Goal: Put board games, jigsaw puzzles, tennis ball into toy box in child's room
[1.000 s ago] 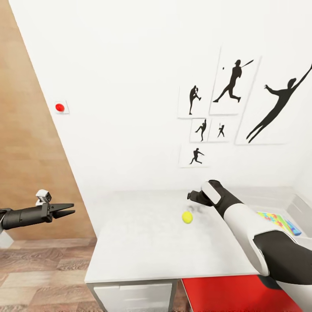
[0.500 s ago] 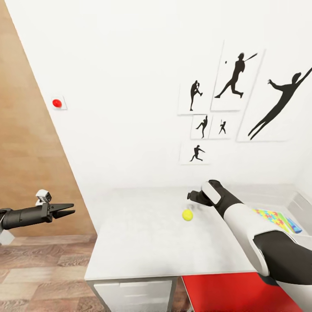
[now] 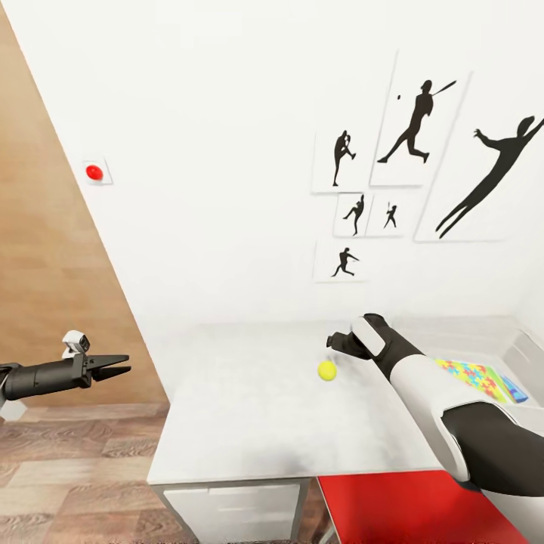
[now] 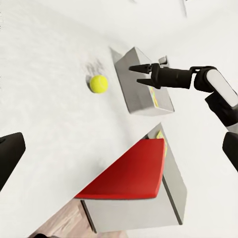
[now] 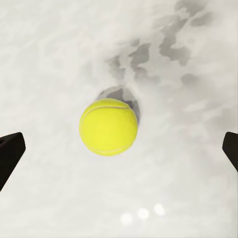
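- The right gripper (image 3: 338, 344) hangs over the surface (image 3: 249, 423) with its fingers (image 4: 140, 67) spread apart and holding nothing; in the right wrist view the two dark tips stand at both sides of the picture and touch nothing.
- The ball (image 3: 326, 370) lies on the surface directly under this gripper, between the lines of the two fingers but lower, so there is a gap and no contact. In my judgement the coming move is a straight lowering and then a closing.
- A ball has no long axis, so I think the turn of the wrist does not matter here; only the centring matters, and the ball sits a little to one side of the middle in the right wrist view.
- The left gripper (image 3: 113, 367) is far to the left, beyond the edge of the surface and over the floor (image 3: 75, 468), its fingers wide apart and empty. The right arm is clearly the nearer one.
- The toy box (image 3: 529, 351) stands at the right end of the surface, well apart from the ball, and a puzzle (image 3: 472, 375) already lies inside it.
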Motion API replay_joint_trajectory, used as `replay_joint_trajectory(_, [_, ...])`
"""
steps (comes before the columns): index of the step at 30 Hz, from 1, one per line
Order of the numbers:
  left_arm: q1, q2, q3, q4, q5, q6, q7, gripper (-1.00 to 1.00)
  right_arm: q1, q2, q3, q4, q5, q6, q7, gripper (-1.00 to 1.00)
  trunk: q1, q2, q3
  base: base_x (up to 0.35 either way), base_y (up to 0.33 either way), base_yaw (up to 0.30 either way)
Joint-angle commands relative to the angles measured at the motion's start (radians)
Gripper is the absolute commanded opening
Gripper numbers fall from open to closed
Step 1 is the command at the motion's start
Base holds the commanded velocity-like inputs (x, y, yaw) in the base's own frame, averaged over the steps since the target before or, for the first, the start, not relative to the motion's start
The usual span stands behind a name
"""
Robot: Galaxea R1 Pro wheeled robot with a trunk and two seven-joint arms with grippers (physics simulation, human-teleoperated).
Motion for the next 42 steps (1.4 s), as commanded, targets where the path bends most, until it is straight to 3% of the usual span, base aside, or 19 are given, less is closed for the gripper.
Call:
replay_joint_trajectory(1, [-0.001,0.000,0.000,0.000,0.000,0.011,-0.004,1.00,-0.001,-0.001,0.007,-0.002,-0.011,0.003,-0.008,1.00,0.001,-0.002,-0.004,0.000,0.000,0.000])
replay_joint_trajectory(27, [-0.001,0.004,0.001,0.000,0.000,0.011,-0.004,1.00,-0.002,-0.001,0.005,-0.004,-0.012,0.010,-0.010,1.00,0.001,-0.002,-0.047,0.000,0.000,0.000])
replay_joint_trajectory(42, [-0.001,0.054,0.007,0.035,0.003,0.009,-0.004,1.00,-0.008,0.001,0.003,-0.007,-0.014,0.013,-0.061,1.00,0.001,-0.002,-0.072,0.000,0.000,0.000])
